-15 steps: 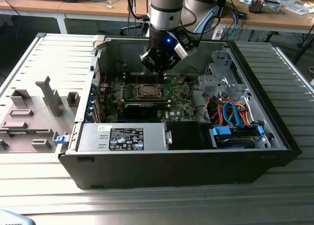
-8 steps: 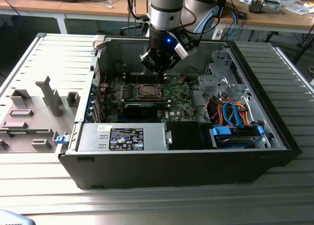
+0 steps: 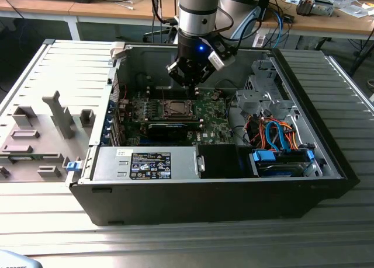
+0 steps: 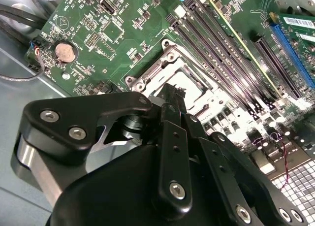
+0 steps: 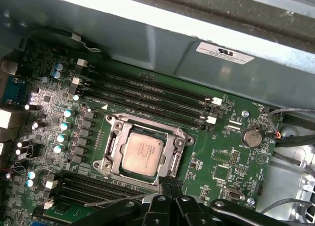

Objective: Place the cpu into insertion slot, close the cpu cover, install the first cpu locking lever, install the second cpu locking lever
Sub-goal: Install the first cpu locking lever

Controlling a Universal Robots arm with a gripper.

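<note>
Setting: an open computer case (image 3: 327,163) lies on the bench (image 3: 175,244), and I hang inside it over the green motherboard (image 5: 226,162).

End effector (image 4: 170,93): narrow, fingers drawn together and holding nothing, tips just above the socket's edge in both wrist views.

The cpu (image 5: 142,154): seated flat in the insertion slot (image 5: 147,123), silver top facing up. It is not in my grasp.

The cpu cover (image 5: 172,154): lying down around the chip, which shows through its window. I judge it closed rather than standing open.

Lever: a thin metal rod (image 5: 113,201) runs along the near side of the socket, just beside my fingertips. I take it for a locking lever lying unlatched, though my own fingers hide its end, so I cannot be sure.

Step in hand: placing the chip and closing the cover look done. I judge this to be the first locking lever, with my closed tips serving as a pusher rather than a grasp.

What the move calls for: contact on the slim rod itself, not on the cover or the memory slots close by. It takes a steady press down and sideways to tuck it under its catch, and a slip could scrape the board.
</note>
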